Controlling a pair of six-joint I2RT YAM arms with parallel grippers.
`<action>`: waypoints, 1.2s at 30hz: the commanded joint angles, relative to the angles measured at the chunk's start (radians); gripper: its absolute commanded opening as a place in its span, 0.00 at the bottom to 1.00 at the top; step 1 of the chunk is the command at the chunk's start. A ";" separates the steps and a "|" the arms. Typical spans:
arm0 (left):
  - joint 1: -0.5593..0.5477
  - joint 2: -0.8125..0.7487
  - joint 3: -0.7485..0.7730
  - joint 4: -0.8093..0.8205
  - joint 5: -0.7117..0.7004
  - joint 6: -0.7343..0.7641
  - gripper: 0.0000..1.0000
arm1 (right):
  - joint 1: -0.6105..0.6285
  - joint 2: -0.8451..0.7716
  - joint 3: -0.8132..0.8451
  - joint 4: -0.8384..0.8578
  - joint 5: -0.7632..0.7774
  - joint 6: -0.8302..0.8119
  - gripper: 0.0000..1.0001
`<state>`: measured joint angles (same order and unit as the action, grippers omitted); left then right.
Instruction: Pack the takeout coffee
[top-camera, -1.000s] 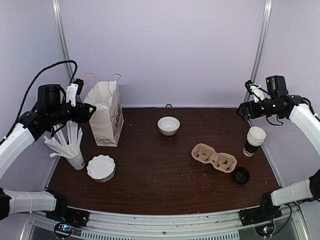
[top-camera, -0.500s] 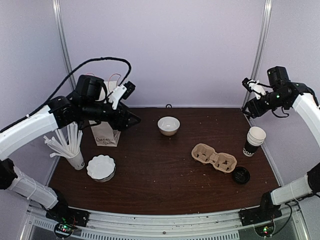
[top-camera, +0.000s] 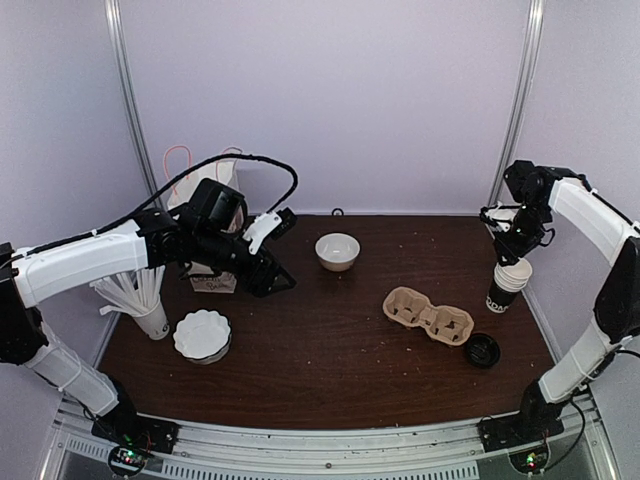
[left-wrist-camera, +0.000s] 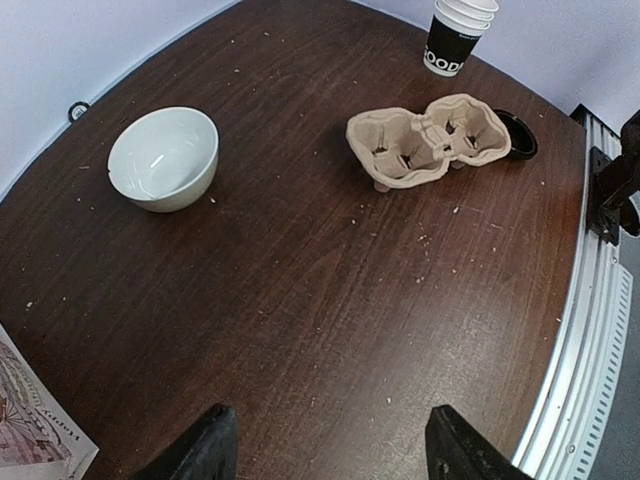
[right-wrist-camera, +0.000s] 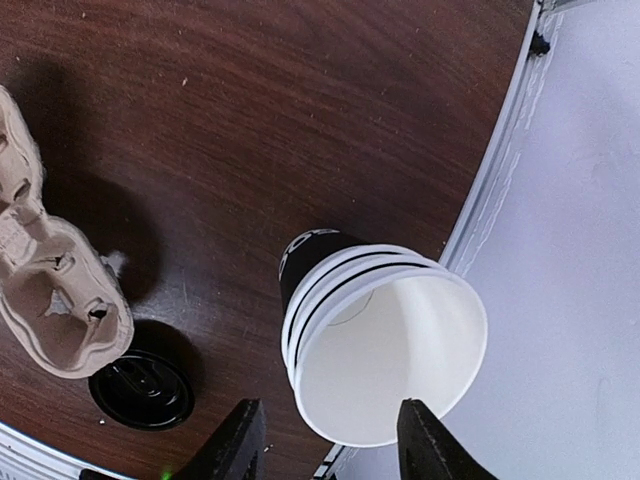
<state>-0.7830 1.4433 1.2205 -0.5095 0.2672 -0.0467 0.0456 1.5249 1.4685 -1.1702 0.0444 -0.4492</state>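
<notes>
No lidded takeout coffee shows in any view. A stack of lidless black cups with white rims stands at the table's right edge. My right gripper hovers just above that stack, open; in the right wrist view its gripper has the top rim's near edge between the fingers without touching it. A loose black lid lies on the table near the stack. My left gripper is open over bare wood, right of the white paper bag, which the left arm mostly hides.
A brown pulp carrier lies between the table's middle and the cups. A white bowl sits at the back centre. A cup of white stirrers and a stack of white fluted dishes stand at the left.
The left arm has swung from beside the bag out and down toward the table's middle. The right gripper has dropped toward the cup stack and its fingers have narrowed.
</notes>
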 joint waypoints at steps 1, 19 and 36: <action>-0.005 -0.022 -0.010 0.018 0.024 0.009 0.68 | -0.019 0.051 0.018 -0.063 0.025 0.001 0.48; -0.007 -0.022 -0.016 0.005 -0.001 0.023 0.68 | -0.032 0.117 0.011 -0.078 -0.006 0.007 0.27; -0.019 -0.019 -0.015 -0.004 -0.015 0.026 0.68 | -0.045 0.145 0.015 -0.087 -0.029 -0.003 0.07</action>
<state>-0.7944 1.4399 1.2148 -0.5255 0.2634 -0.0349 0.0208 1.6684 1.4685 -1.2358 0.0219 -0.4477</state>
